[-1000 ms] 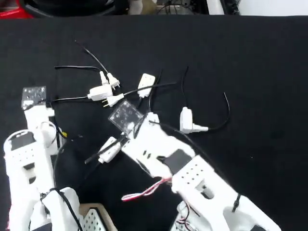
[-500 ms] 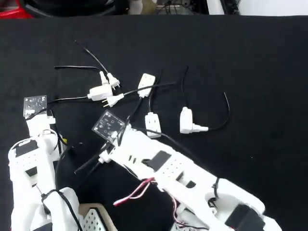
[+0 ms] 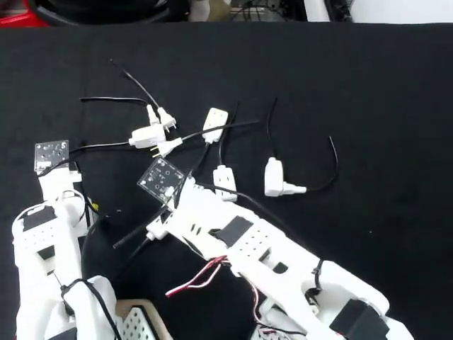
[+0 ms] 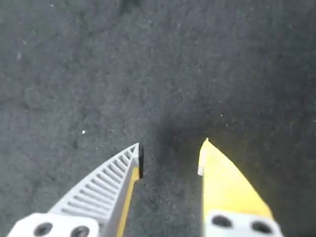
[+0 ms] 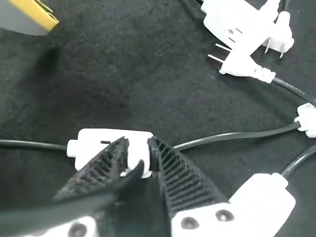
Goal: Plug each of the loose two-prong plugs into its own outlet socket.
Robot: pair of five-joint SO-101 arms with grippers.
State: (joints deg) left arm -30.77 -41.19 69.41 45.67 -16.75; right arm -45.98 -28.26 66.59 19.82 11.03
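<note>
In the right wrist view my right gripper point(image 5: 138, 150) is shut on a white plug at the end of a white outlet socket point(image 5: 98, 140) that lies on the black cloth with its black cord trailing off. In the high view this socket point(image 3: 156, 228) peeks out from under the right arm. A loose two-prong plug point(image 5: 242, 66) lies beyond it, beside a white adapter point(image 5: 247, 24); both also show in the high view, plug point(image 3: 164, 147) and adapter point(image 3: 147, 136). My left gripper point(image 4: 170, 148) hangs open over bare cloth, at the table's left point(image 3: 51, 157).
Another plug point(image 3: 164, 117) lies at the back left. Two more sockets point(image 3: 215, 124) point(image 3: 224, 182) and a white socket with a plug point(image 3: 273, 177) already in it sit around the middle, joined by black cords. The right half of the black table point(image 3: 382, 113) has free room.
The right arm swung left and down over the near socket, then drew slightly back with it. The left arm shifted a little toward me and now holds still.
</note>
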